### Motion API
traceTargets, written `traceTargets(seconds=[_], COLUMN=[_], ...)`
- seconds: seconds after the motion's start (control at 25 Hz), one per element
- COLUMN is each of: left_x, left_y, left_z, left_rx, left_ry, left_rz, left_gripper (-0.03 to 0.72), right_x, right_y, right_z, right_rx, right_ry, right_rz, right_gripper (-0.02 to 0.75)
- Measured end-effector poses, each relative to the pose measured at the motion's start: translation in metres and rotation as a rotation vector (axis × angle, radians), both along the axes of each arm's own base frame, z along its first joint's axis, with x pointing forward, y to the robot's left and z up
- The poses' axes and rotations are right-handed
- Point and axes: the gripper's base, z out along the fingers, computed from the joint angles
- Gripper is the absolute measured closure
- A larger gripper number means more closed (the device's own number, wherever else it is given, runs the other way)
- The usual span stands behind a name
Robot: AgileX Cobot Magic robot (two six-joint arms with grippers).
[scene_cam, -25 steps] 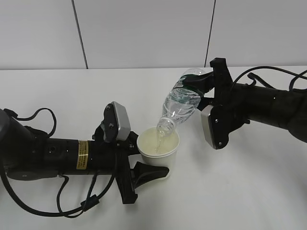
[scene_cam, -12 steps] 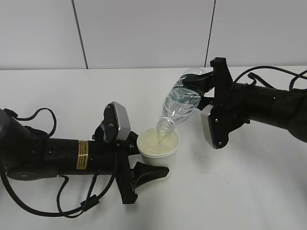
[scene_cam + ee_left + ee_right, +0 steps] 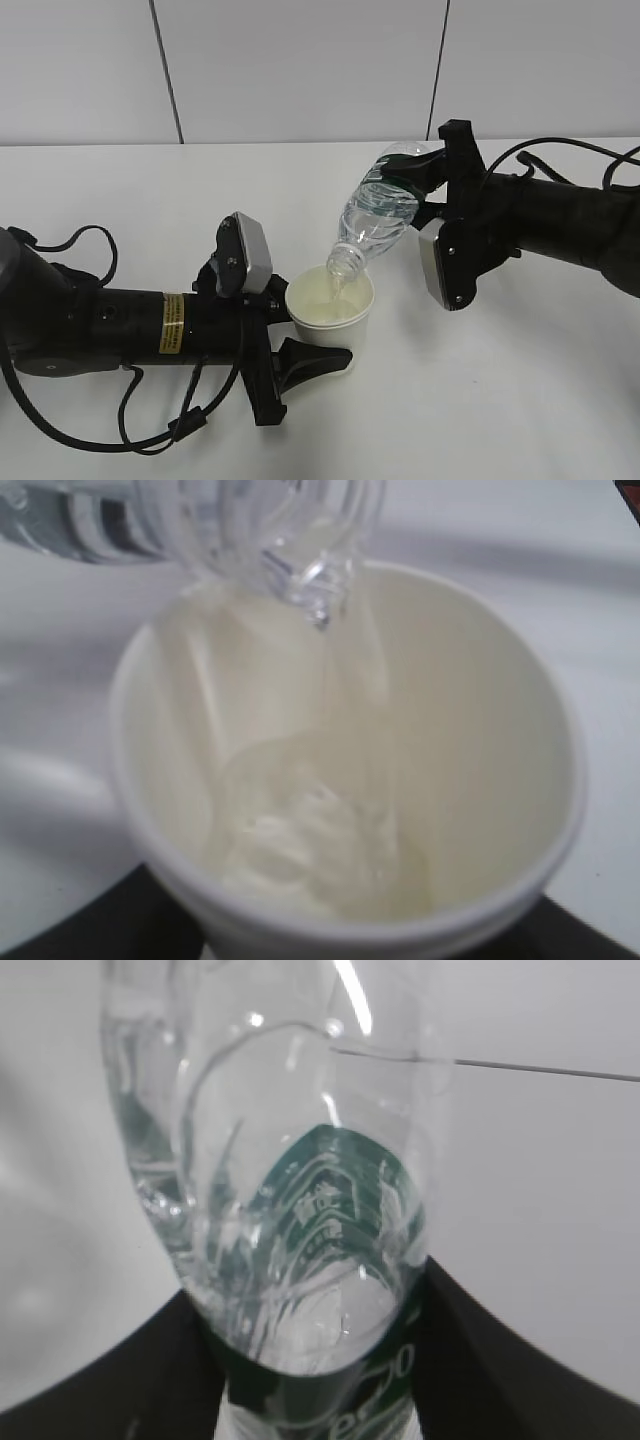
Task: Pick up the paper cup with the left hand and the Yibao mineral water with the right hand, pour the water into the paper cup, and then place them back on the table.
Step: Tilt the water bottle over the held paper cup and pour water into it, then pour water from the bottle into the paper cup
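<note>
One bottle (image 3: 380,213) is tilted steeply, long axis running from upper right to lower left, its open neck pointing down just over the rim of the one cup (image 3: 330,304). The right gripper (image 3: 432,190) is closed on the bottle's body. The left gripper (image 3: 300,335) clasps the upright cup. Water streams into the cup above the table (image 3: 520,380).

We are holding our left claw (image 3: 300,335) low and level, clamped; our right claw (image 3: 425,190) is gripping, raised and tilted.
</note>
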Motion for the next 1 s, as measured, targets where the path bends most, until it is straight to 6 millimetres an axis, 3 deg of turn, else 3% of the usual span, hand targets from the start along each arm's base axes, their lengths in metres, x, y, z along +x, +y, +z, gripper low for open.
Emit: traceTargets(seconds=[1.0], left_x=[0.0001], left_y=[0.0001], left_z=[-0.0003], left_rx=[0.004], left_ry=[0.000], left_rz=[0.001], left_gripper=[0.257], right_x=[0.0002], right_y=[-0.0002], right_z=[0.0003], right_rx=[0.003], right_ry=[-0.002], right_rz=[-0.004], right_gripper=[0.365])
